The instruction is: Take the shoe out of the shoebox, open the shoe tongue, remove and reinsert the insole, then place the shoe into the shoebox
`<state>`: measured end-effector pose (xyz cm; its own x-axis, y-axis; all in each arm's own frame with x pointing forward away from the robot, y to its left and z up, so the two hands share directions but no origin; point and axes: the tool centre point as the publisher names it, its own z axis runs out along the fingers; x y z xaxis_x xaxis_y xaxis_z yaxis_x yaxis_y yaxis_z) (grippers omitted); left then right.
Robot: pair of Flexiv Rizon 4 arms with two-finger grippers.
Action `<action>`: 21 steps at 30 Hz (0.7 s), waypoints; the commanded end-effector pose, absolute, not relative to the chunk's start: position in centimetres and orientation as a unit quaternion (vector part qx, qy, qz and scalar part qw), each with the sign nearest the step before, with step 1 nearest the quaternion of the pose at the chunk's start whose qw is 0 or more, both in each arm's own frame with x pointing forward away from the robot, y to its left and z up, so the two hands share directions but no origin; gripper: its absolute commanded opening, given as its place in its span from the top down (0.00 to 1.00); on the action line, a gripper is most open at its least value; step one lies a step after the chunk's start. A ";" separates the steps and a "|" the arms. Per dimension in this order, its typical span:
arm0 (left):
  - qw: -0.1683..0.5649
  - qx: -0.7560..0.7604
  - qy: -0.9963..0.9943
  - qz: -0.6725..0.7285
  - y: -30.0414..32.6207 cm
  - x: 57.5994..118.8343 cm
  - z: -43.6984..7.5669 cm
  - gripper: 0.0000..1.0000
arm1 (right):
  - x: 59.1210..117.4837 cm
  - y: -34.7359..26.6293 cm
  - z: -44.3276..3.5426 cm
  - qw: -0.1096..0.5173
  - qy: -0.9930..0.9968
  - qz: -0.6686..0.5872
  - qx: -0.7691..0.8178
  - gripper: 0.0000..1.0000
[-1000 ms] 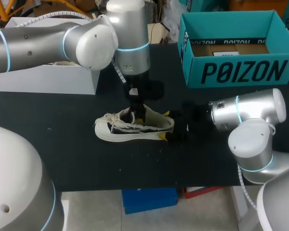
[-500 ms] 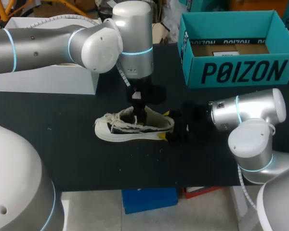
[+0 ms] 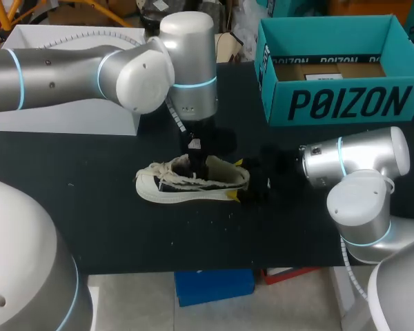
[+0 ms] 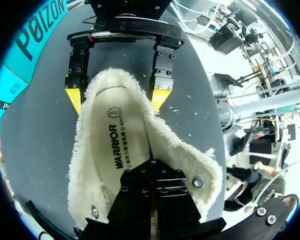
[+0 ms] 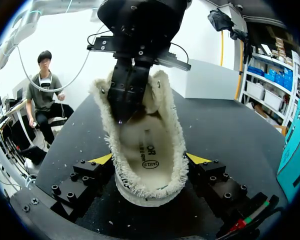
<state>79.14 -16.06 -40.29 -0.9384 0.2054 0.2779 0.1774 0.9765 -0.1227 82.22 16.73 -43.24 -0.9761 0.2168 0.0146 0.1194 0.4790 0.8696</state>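
Mid-frame the fleece-lined sneaker lies out of its box on the black counter, heel clamped between the right hand fingertips, while the left hand dips into its opening, grip impossible to tell.

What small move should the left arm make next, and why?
Probably raise the left gripper slightly, to test whether the insole comes up. It is down inside the shoe, on the flat-lying insole, while the right gripper presses its jaws on the heel from both sides, steadying it.
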 end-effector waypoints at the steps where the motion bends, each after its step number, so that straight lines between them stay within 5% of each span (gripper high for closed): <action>1: 0.143 -0.095 -0.984 0.046 -16.2 78.9 -40.8 1.00 | 82.3 16.7 -43.5 0.049 0.859 0.500 0.099 1.00; 21: 0.137 -0.079 -0.987 0.035 -16.7 78.8 -42.2 0.97 | 82.3 16.7 -43.5 0.049 0.859 0.500 0.099 1.00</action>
<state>78.99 -16.74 -41.55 -0.9502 0.1614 0.2665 0.1451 0.9862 -0.0799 82.21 16.71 -43.26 -0.9761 0.2168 0.0145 0.1194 0.4794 0.8695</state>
